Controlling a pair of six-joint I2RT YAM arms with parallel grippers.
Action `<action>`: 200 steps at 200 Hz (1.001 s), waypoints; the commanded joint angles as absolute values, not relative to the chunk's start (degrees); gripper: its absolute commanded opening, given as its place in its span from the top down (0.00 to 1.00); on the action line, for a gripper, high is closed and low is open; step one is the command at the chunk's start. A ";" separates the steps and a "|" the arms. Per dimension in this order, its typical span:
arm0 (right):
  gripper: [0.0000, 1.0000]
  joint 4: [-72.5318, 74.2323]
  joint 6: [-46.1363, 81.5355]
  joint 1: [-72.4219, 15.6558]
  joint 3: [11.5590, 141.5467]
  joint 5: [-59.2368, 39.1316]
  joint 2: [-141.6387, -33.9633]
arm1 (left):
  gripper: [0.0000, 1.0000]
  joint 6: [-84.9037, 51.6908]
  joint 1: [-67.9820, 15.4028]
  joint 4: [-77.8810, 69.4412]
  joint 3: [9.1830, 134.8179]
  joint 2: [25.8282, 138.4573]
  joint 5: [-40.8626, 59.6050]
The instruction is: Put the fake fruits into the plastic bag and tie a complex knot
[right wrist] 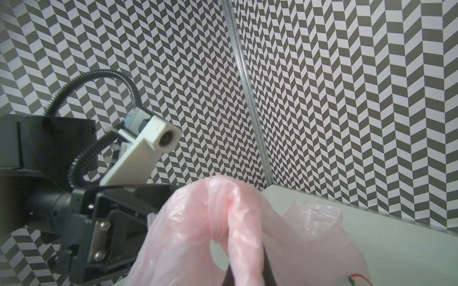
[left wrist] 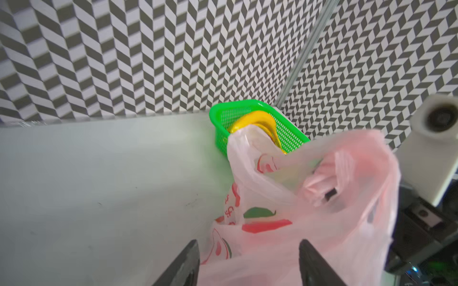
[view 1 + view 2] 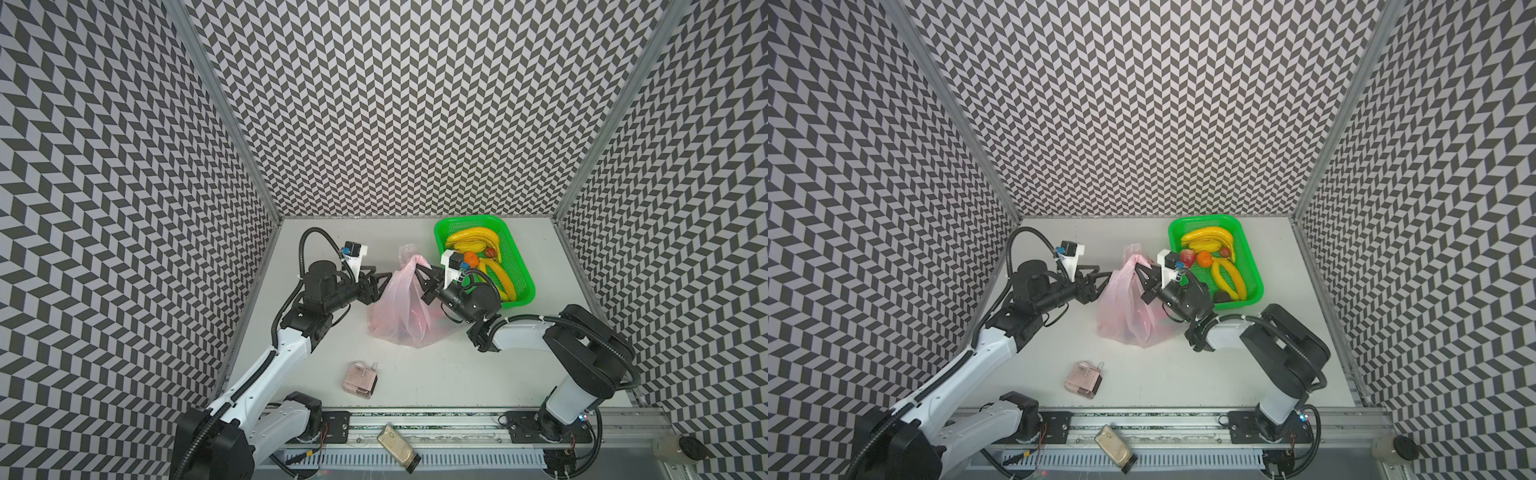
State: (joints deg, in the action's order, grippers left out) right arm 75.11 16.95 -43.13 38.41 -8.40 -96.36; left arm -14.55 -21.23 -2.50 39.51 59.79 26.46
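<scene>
The pale pink plastic bag stands mid-table in both top views. My right gripper is shut on one twisted handle loop and holds it up. The other loop sticks up loose behind. My left gripper is open at the bag's left side, with loose film lying between its spread fingers. Fake fruits lie in the green basket: bananas, an orange, a strawberry, a dark brown one. A reddish shape shows through the bag's film. No knot is in view.
A small pinkish clear box lies near the table's front. A tan flat object rests on the front rail. Patterned walls close in the left, back and right sides. The basket stands at the back right, close behind my right arm.
</scene>
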 commanded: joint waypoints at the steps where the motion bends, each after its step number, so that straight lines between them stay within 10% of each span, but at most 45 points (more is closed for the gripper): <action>1: 1.00 79.77 16.99 -43.64 37.89 -7.91 -95.54 | 0.36 -16.54 -24.74 -5.69 37.75 57.58 25.10; 200: 1.00 85.57 21.14 -43.68 35.47 -13.53 -94.75 | 0.34 -25.74 -37.52 -25.35 34.27 69.81 18.05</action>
